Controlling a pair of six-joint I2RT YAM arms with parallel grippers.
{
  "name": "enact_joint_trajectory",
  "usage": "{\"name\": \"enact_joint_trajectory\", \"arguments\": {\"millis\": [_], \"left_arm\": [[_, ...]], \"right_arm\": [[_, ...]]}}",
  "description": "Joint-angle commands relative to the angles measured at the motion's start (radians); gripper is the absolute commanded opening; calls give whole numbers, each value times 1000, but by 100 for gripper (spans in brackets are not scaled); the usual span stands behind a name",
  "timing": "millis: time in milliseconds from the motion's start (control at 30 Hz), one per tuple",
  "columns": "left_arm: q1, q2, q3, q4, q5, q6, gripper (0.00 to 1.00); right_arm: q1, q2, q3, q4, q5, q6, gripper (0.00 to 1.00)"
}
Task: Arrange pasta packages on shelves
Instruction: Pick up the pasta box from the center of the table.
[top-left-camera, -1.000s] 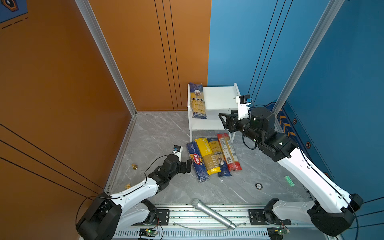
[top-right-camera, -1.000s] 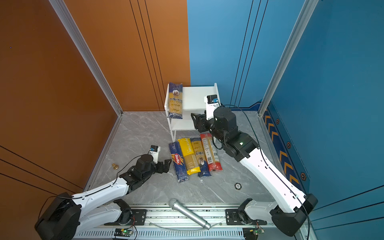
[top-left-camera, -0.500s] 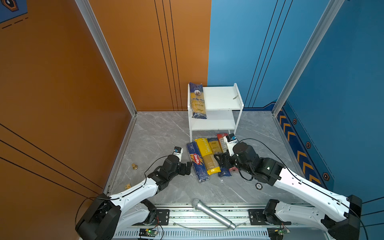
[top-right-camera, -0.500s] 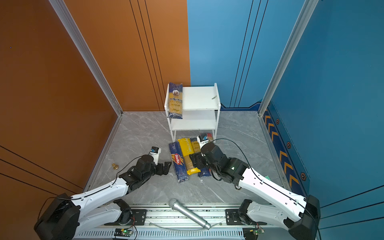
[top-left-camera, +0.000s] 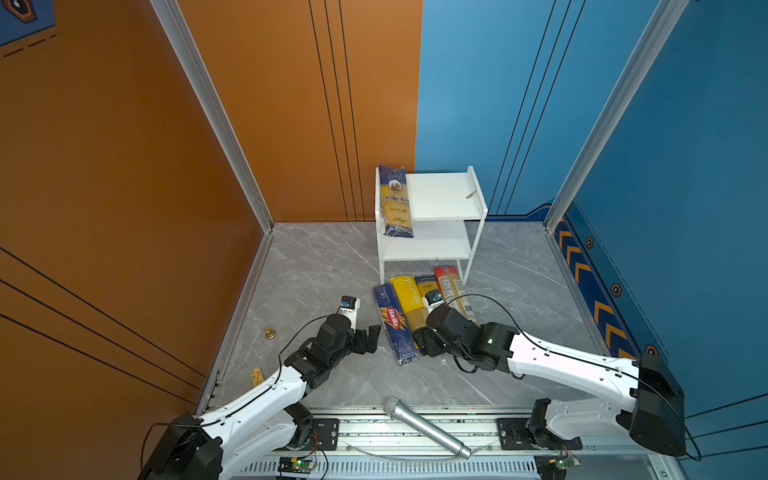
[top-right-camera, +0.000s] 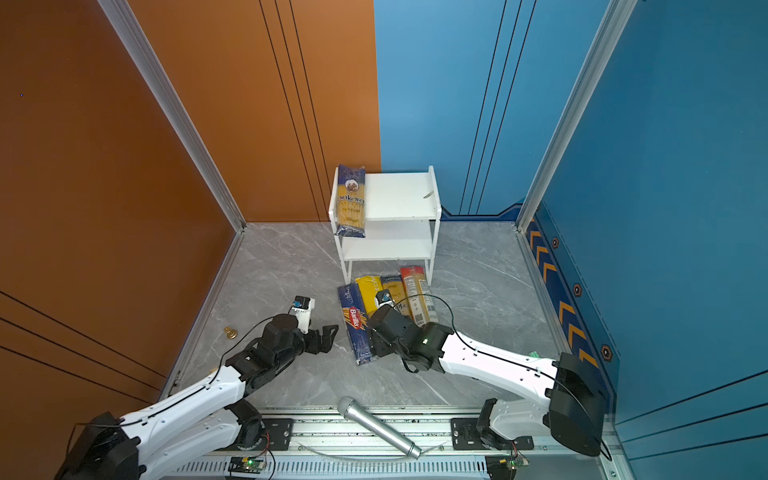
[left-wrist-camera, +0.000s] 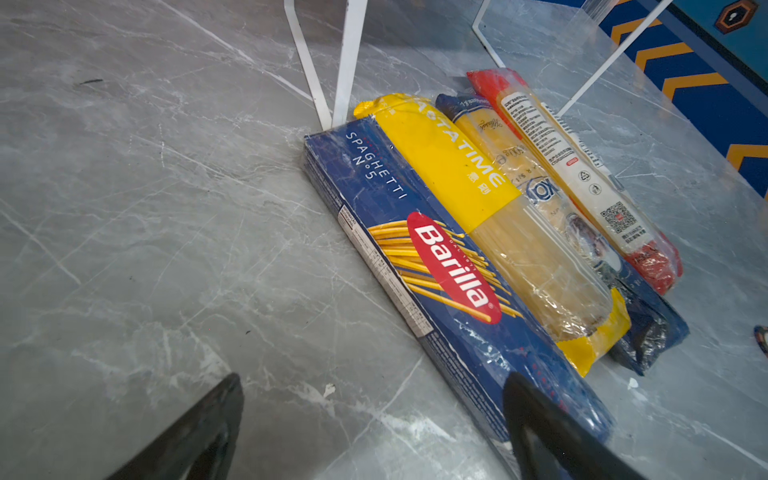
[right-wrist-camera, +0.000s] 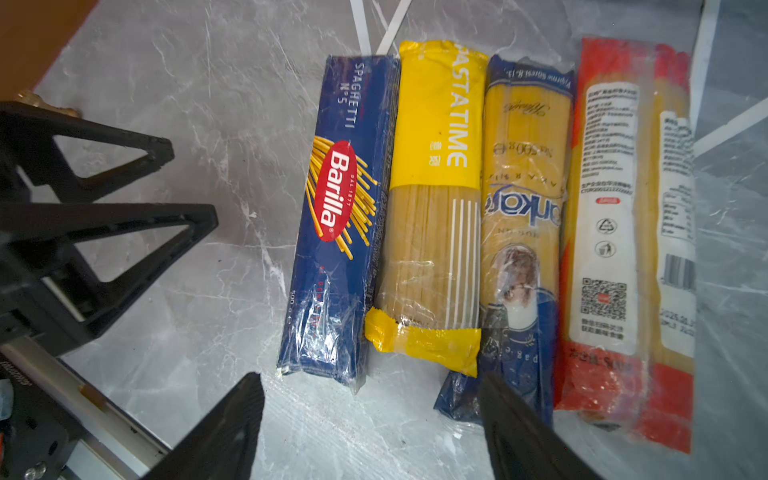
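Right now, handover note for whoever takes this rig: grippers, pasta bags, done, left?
Left gripper: open, empty, low beside the Barilla bag.
Right gripper: open, empty, facing the yellow bag's near end.
Shelved ankara bag: on the rack's top board, orange-wall side, overhanging the front.
Floor, side by side before the rack: Barilla bag, yellow bag, second ankara bag, red bag.
Done: one shelved. Left: four.
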Motion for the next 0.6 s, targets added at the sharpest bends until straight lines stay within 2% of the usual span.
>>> {"name": "enact_joint_trajectory", "arguments": {"millis": [0, 267, 567], "left_arm": [[11, -22, -19, -28, -22, -19, 98], [21, -28, -20, -49, -9, -18, 98], [34, -59, -37, -60, -15, -22, 98]], "right_arm": [[16, 68, 36, 29, -24, 32, 80], [47, 241, 111, 20, -36, 67, 82], [49, 350, 159, 26, -70, 64, 84]]}}
